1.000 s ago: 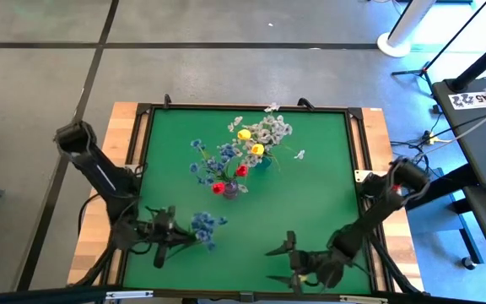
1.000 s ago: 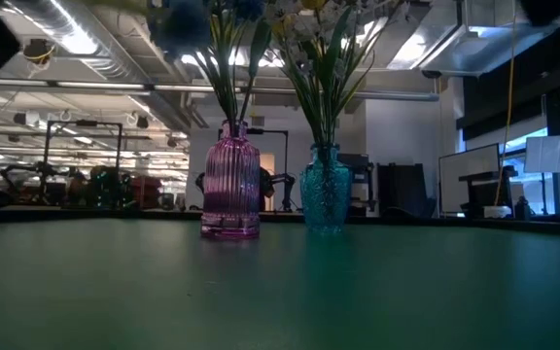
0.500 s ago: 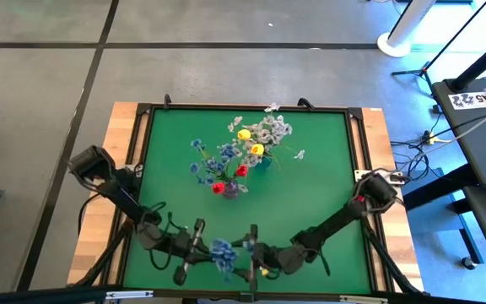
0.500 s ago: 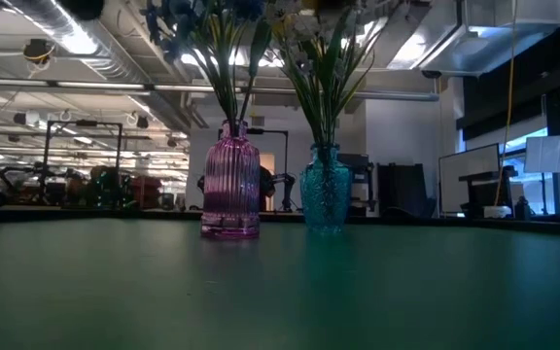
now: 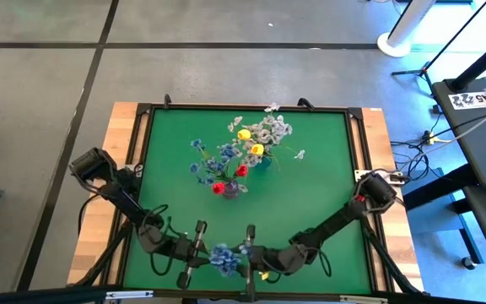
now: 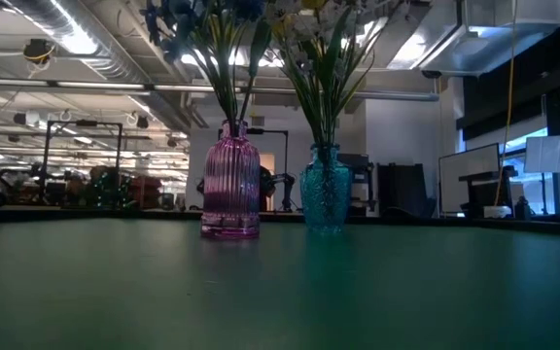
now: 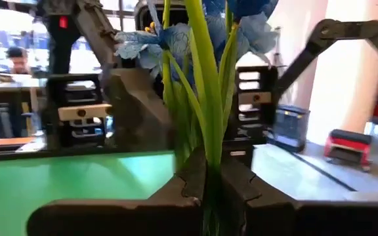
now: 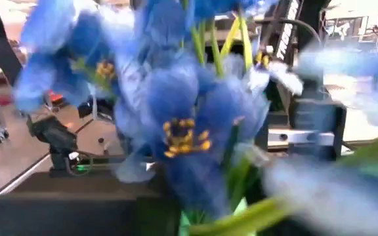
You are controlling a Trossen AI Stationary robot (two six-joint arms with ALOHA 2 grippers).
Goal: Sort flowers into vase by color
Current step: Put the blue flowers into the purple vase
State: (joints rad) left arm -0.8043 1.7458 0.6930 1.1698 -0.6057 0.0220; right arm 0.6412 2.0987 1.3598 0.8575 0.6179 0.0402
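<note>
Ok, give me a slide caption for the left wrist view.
Left gripper clamps the green stems of a blue flower spray above the green table.

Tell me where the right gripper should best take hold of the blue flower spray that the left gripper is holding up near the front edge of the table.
Grip the green stems just under the blooms of the blue flower spray, above the left gripper, which is shut low on them. The right gripper faces it from the opposite side, so a level approach there probably avoids crushing petals.

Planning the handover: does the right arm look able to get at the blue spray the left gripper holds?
Probably yes. The right gripper sits right beside the blue spray, whose blossoms fill its wrist view. The left gripper is clamped on the stems, so only the blossom end looks free.
</note>
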